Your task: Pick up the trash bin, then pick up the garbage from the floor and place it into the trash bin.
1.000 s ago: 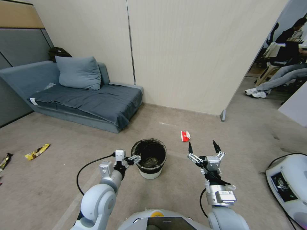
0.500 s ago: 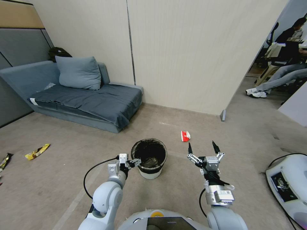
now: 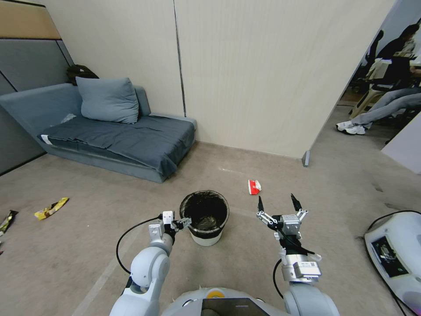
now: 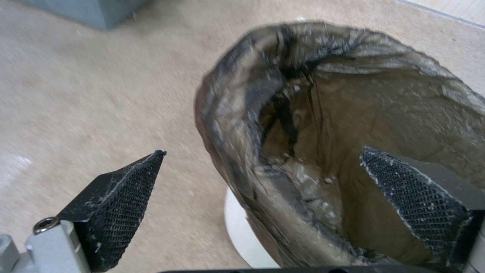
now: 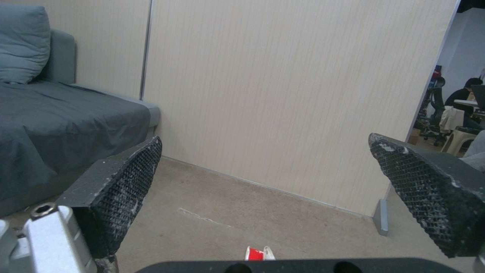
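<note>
The robot's left hand (image 3: 183, 221) sits at the near left rim of the trash bin (image 3: 205, 217), its two black meshed fingers (image 4: 119, 206) spread apart. From the left wrist view, one finger lies outside the bin wall and the other inside the opening, so the bagged rim (image 4: 237, 151) passes between them; they have not closed on it. The bin is small, round and white, lined with a black bag folded over its rim, and it stands upright on the beige floor (image 3: 109, 193).

The right hand (image 3: 279, 203) is held up in the air, to the right of the bin and apart from it, its fingers (image 5: 121, 189) spread wide and holding nothing.

Just beyond the right hand, a red-and-white wrapper (image 3: 254, 186) lies on the floor, between the hand and a pale panelled wall (image 3: 263, 74). Far off to the left of the left hand, a yellow snack packet (image 3: 51, 208) lies on the floor, with a dark wrapper (image 3: 8, 220) near it at the edge of view. Beyond the bin and to the left stands a low grey-blue sofa (image 3: 109, 136) with a cushion (image 3: 108, 100).
</note>
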